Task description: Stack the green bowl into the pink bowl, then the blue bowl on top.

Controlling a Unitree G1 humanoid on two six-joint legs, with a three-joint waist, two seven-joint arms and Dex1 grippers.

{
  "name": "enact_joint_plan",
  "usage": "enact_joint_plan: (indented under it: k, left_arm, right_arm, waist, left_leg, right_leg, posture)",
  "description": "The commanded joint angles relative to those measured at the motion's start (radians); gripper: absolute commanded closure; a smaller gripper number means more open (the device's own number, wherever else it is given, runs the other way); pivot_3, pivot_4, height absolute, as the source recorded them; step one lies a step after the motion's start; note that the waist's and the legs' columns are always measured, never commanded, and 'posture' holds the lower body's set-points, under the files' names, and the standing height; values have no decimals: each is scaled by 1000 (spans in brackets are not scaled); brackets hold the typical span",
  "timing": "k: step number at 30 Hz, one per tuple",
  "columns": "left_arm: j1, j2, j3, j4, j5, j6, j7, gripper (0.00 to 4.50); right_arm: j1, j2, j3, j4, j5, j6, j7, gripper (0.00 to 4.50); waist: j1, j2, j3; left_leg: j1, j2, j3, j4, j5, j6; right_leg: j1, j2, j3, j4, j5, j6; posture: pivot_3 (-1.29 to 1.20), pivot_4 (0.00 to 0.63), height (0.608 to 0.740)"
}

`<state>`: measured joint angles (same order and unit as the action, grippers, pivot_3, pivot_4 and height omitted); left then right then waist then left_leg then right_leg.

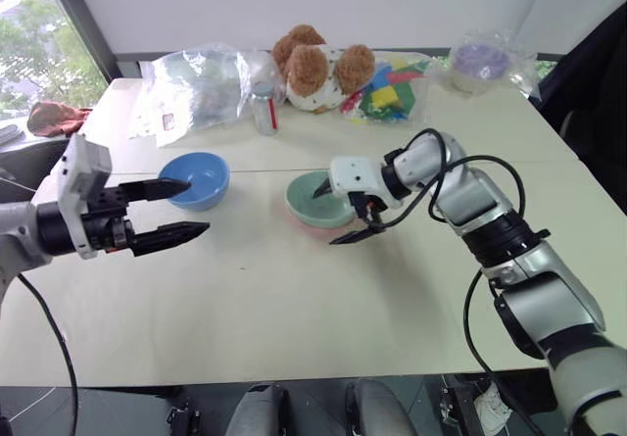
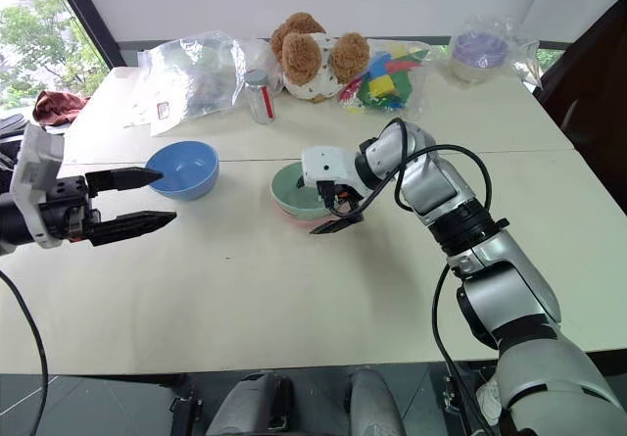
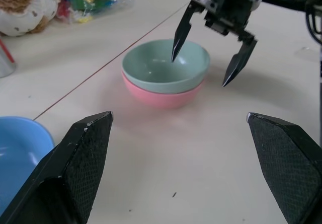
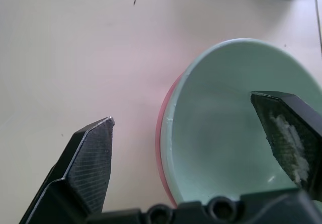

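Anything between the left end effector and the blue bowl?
Nothing visible. The left end effector is open right beside the blue bowl; only bare table lies around them. The green bowl sits nested in the pink bowl.

Mint-green bowl (image 1: 318, 199) inside salmon-pink bowl (image 3: 166, 97); sky-blue bowl (image 1: 196, 179); plain cream counter (image 1: 294, 299); black fingers (image 3: 83, 158); brown-and-white plush toy (image 1: 318, 67) with speckles.

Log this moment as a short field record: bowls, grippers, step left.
green bowl: nested in the pink bowl
blue bowl: alone on the table, not yet stacked
right gripper: open, straddling the green bowl's rim, one finger inside, one outside
left gripper: open, empty, beside the blue bowl
step left: blue bowl on top
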<state>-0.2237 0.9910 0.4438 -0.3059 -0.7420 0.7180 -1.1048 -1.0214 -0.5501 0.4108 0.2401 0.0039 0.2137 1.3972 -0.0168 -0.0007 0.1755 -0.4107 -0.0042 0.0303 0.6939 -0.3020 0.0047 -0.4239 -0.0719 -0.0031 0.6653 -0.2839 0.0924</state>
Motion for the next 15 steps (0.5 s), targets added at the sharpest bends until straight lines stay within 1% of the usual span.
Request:
enact_joint_plan:
  k: [1, 4, 6, 10, 12, 15]
  left_arm:
    - [1, 38, -27, 41, 130, -128, 16, 79]
    - [-34, 64, -104, 125, 258, -235, 39, 79]
    - [-61, 77, -161, 192, 340, -310, 43, 79]
    - [-154, 72, -293, 382, 495, -476, 40, 79]
    - [-219, 44, -349, 476, 543, -533, 38, 79]
    - [-354, -21, -439, 650, 612, -605, 21, 79]
  right_arm:
    - [-48, -39, -166, -125, 146, 181, -1, 91]
    - [-19, -90, -328, -250, 356, 403, 13, 91]
    - [8, -135, -420, -316, 465, 527, 3, 91]
    - [106, -239, -532, -432, 561, 644, -54, 91]
    - [152, -275, -567, -485, 596, 677, -83, 91]
    - [222, -315, -615, -566, 643, 723, -144, 91]
  waist:
    - [2, 0, 0]
    - [7, 0, 0]
    - [7, 0, 0]
    - [4, -1, -1]
    - [5, -1, -1]
    - [4, -1, -1]
  left_leg:
    - [0, 0, 0, 0, 0, 0]
    - [0, 0, 0, -1, -2, 3]
    - [0, 0, 0, -2, -2, 4]
    - [1, -2, 0, -5, -2, 4]
    - [1, -3, 1, -7, -2, 4]
    - [1, -3, 2, -8, -2, 4]
  right_leg:
    - [0, 0, 0, 0, 0, 0]
    - [0, -1, 0, -1, 0, 0]
    - [0, -2, -1, -1, 0, 0]
    - [0, -4, -2, -3, 0, 0]
    - [-1, -5, -2, -3, 0, 0]
    - [-2, -5, -2, -2, 0, 0]
  posture:
    - [0, 150, 740]
    - [0, 150, 740]
    - [0, 150, 740]
    - [0, 150, 740]
    - [0, 150, 740]
    - [0, 150, 740]
